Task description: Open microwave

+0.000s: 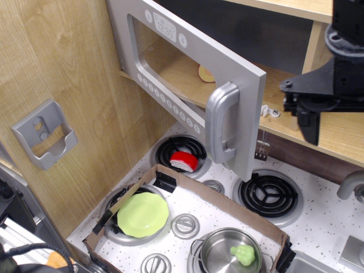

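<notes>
The grey toy microwave's door point(187, 74) stands swung open toward me, with its clear window, white buttons and clock display point(165, 25) showing. Its silver vertical handle point(223, 122) is at the door's free edge. The wooden inside of the microwave holds a small round item point(206, 73). My black gripper point(350, 136) hangs at the right edge of the view, apart from the handle and to its right. One finger point(310, 122) shows; the other is cut off by the frame. The jaws stand wide and hold nothing.
A grey wall bracket point(44, 133) is on the wood panel at left. Below are stove burners point(267, 195), a red-and-white item point(183, 161) on one burner, a cardboard box point(222, 199), a green plate point(142, 214), and a steel pot point(227, 253) with a green toy.
</notes>
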You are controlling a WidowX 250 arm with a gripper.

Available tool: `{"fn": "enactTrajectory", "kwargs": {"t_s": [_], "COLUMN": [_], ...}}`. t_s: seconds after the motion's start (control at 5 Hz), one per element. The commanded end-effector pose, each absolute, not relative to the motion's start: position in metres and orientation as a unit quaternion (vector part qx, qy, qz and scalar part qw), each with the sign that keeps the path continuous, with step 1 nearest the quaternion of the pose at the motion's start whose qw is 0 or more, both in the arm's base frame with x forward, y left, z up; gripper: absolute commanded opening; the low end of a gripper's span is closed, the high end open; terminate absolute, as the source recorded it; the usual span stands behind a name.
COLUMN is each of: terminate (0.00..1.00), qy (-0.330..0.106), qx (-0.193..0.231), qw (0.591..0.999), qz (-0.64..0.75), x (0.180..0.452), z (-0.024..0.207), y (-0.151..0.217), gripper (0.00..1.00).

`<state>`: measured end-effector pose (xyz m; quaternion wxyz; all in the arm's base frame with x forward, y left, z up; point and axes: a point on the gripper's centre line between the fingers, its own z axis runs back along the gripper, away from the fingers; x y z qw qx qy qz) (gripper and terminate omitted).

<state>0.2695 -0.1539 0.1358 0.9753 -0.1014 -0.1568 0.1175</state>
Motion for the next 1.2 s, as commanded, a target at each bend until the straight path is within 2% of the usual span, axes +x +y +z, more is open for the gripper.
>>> {"fn": "enactTrajectory", "kwargs": {"t_s": [0.0, 0.2, 0.6, 0.8, 1.0], "terminate": [0.0, 0.0, 0.0, 0.0, 0.0], "qy": [-0.258, -0.253, -0.167, -0.137, -0.137], "qx": [-0.105, -0.098, -0.112, -0.091, -0.069], "qw": [0.955, 0.954, 0.98, 0.986, 0.988], "qz": [-0.098, -0.125, -0.002, 0.028, 0.023], "x": [0.297, 0.306, 0.294, 0.285, 0.277], "z": [0.139, 0.126, 0.113, 0.112, 0.107], "y": [-0.142, -0.116, -0.075, -0.06, -0.044], "gripper": [1.0, 1.0, 1.0, 1.0, 1.0]}}
